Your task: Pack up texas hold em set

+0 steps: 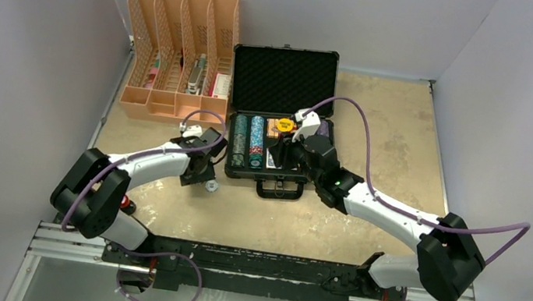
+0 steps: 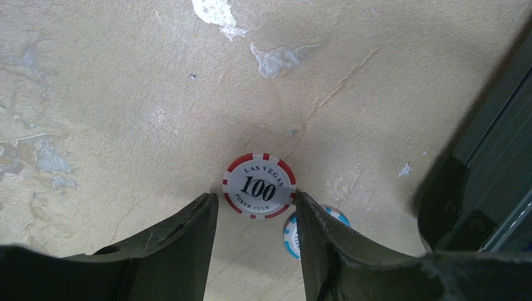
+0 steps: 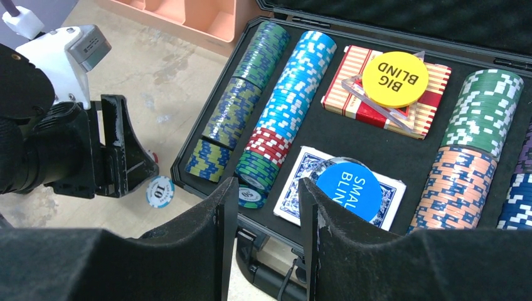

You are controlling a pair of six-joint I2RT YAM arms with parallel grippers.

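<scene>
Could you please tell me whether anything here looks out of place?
Yes: two chips lie loose on the table left of the open case, a red 100 chip and a blue 10 chip, while the rest sit in its slots.

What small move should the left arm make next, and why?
Probably lower a little and close the left gripper on the red 100 chip: it seems to lie flat on the table between the open fingertips, outside the case, with a blue chip beside it.
</scene>
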